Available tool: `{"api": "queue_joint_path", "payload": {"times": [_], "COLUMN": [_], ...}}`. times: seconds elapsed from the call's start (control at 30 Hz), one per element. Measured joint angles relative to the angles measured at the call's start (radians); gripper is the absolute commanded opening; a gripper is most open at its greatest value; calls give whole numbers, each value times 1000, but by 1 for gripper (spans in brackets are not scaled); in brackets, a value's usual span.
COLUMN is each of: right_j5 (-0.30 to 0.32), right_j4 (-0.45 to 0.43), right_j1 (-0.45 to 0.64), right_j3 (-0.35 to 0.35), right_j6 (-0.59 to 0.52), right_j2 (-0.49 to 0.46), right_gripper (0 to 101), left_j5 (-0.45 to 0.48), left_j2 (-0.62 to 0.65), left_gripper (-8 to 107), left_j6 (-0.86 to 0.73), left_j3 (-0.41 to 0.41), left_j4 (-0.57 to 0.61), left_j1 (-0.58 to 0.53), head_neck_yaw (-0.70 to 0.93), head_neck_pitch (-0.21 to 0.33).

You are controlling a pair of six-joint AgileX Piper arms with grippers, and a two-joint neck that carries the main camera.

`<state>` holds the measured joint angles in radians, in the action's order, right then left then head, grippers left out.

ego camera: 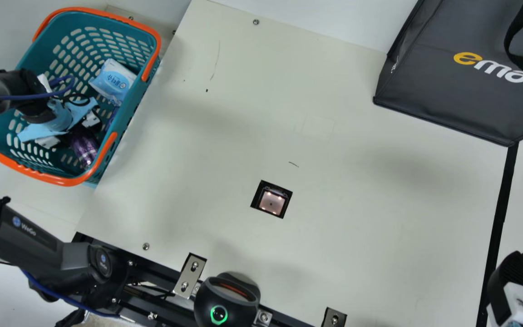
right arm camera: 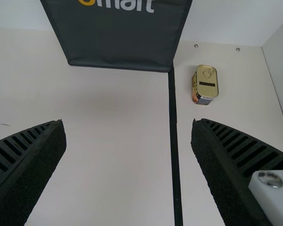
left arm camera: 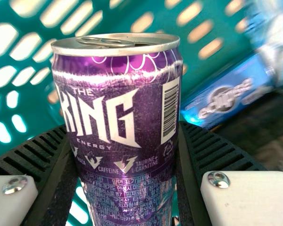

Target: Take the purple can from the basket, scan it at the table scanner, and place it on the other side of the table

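Note:
In the main view my left gripper (ego camera: 74, 131) is down inside the teal basket (ego camera: 100, 169), at the purple can (ego camera: 84, 148). The left wrist view has the purple can (left arm camera: 120, 122) upright between the ribbed fingers of my left gripper (left arm camera: 125, 160), which press on both its sides. The table scanner (ego camera: 271, 201) is a small lit square window in the cream table. My right gripper (ego camera: 515, 274) is at the main view's lower right edge; in the right wrist view my right gripper (right arm camera: 128, 141) stands open with nothing between its fingers.
A light blue pack (ego camera: 114, 81) and a blue box (left arm camera: 226, 99) share the basket. A dark bag (ego camera: 461, 86) stands at the far right. Beyond the black strip (ego camera: 497, 227) on the table is a small tin (right arm camera: 205, 84). A round black device (ego camera: 226, 299) sits at the near edge.

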<state>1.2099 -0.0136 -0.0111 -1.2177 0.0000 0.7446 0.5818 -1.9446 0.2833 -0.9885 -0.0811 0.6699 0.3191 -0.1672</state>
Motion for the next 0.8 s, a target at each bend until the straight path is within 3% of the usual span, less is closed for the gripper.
{"api": "queue_joint_path", "payload": {"times": [0.37,0.8], "right_j5": [0,0], "right_j4": [0,0], "right_j1": [0,0], "right_j3": [0,0], "right_j6": [0,0], "right_j2": [0,0], "right_gripper": [95,95], "left_j5": [-86,-97], "left_j2": [250,543], "left_gripper": [-8,-8], "left_j6": [83,176], "left_j3": [54,27], "left_j4": [-147,-334], "left_j1": [-36,-111], "head_neck_yaw": [0,0], "head_neck_pitch": [0,0]}}
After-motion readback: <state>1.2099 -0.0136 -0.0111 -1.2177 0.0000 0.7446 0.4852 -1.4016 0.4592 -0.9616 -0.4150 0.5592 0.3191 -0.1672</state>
